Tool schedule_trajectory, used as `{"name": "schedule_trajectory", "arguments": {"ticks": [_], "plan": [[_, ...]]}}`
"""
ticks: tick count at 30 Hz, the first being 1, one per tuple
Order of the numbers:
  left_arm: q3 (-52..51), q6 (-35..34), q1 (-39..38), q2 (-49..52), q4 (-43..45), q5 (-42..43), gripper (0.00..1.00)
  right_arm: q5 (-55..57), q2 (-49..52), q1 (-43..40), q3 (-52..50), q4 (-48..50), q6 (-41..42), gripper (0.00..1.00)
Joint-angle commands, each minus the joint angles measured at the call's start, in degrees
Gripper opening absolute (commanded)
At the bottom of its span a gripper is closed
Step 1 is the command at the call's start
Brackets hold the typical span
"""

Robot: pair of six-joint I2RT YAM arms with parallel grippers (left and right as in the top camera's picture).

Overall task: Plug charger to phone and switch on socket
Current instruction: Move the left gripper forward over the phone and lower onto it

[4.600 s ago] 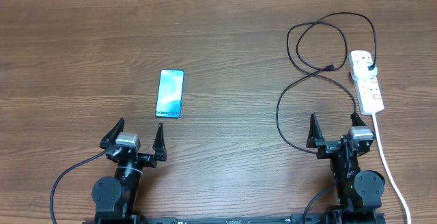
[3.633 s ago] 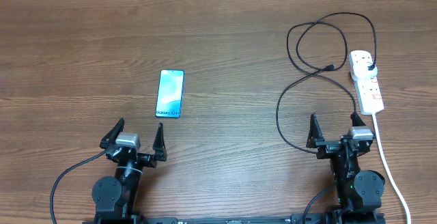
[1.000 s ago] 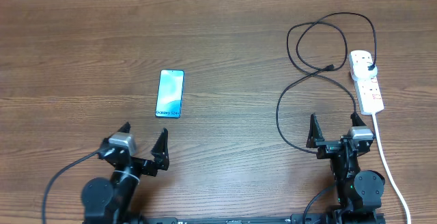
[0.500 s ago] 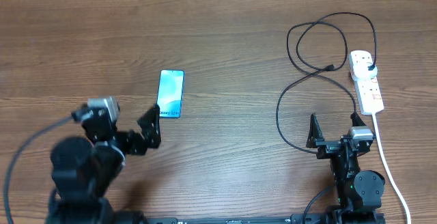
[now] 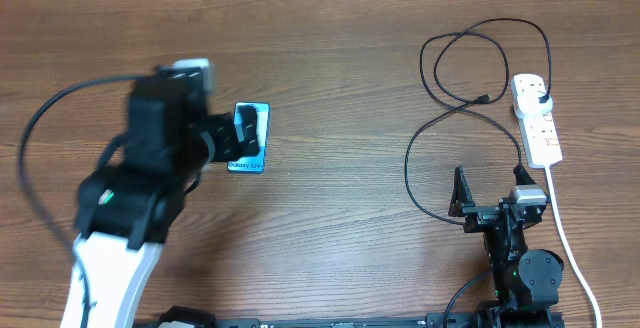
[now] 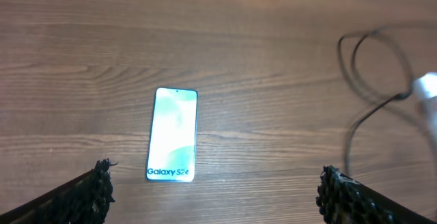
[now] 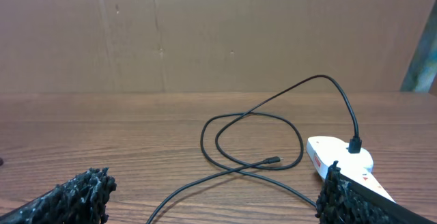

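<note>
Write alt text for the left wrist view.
A phone with a lit pale screen lies flat on the wooden table ahead of the left end effector, whose two black fingertips sit wide apart at the bottom corners. The blurred black charger cable loops at right.

The phone lies flat on the table, left of the middle and roughly halfway between the front and back edges, short ends facing front and back. The left gripper hangs right over it. Way over by the right edge sits the socket, lengthwise front to back, and its cord runs off toward the front right corner. The charger is plugged in near the socket's back end and loops out to its left. The charger's tip lies loose just left of the socket, well apart from the phone. The right gripper sits near the front edge, in front of the socket.
</note>
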Motion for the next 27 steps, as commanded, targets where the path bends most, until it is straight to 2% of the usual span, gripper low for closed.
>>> {"name": "schedule_trajectory", "arguments": {"ticks": [1, 15, 27], "plan": [[1.6, 3.8, -2.5, 5.1, 0.9, -5.9, 1.0, 0.0, -0.5, -0.3, -0.6, 0.3, -0.1, 1.0], [1.5, 2.6, -2.7, 26.1, 0.9, -5.8, 0.99, 0.0, -0.5, -0.3, -0.6, 0.3, -0.1, 1.0], [1.5, 7.7, -0.6, 37.2, 3.1, -5.7, 1.0, 0.0, -0.5, -0.3, -0.6, 0.3, -0.1, 1.0]]}}
